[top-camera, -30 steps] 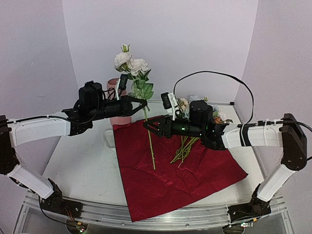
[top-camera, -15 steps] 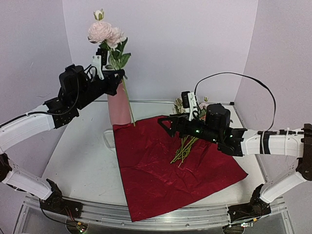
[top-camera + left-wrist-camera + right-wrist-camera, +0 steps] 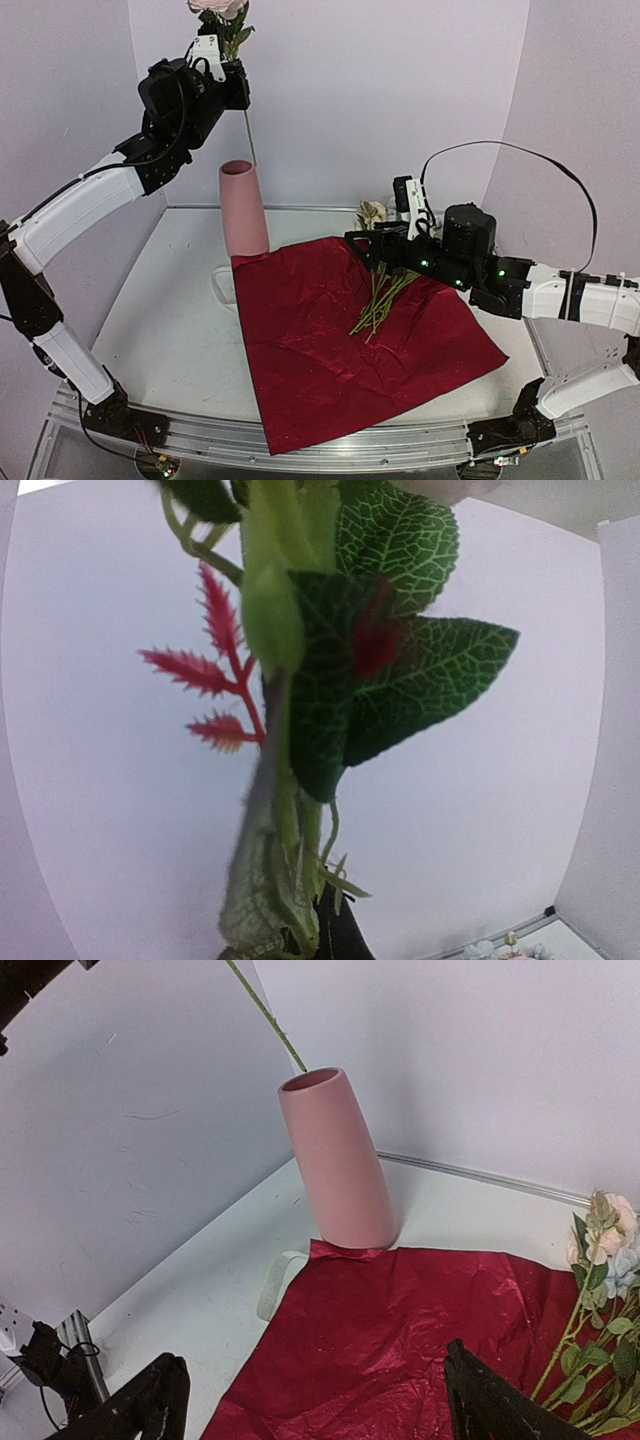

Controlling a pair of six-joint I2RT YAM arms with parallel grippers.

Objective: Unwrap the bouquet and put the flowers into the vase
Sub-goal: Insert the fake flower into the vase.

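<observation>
**One flower lifted and lined up over the vase**

The left gripper (image 3: 238, 80) is pinched on the stem (image 3: 265, 1015) of a single flower (image 3: 220, 8). Within the last second it has carried that flower from low over the wrapping paper (image 3: 350, 350) to high above the far-left part of the table (image 3: 170, 310). The stem now hangs almost straight down. In the right wrist view its cut end sits at the rim of the vase (image 3: 243, 210), and I cannot tell whether it has entered the mouth. Leaves fill the left wrist view, so the grip itself is hidden there.

The right gripper (image 3: 362, 250) was partly closed at that same stem a second ago. It has since spread wide and drawn back to the right, and it now hovers empty over the far-right part of the paper.

The vase stands upright towards the table's far edge, left of centre, its base touching the paper's far-left corner. The remaining flowers (image 3: 380, 295) lie on the paper beneath the right gripper, blooms towards the far edge.

The hand-over looks finished, so this flower seems to need only a straight lowering. The thin stem could catch on the rim. Several stems are still on the paper, so much of the task remains.
</observation>
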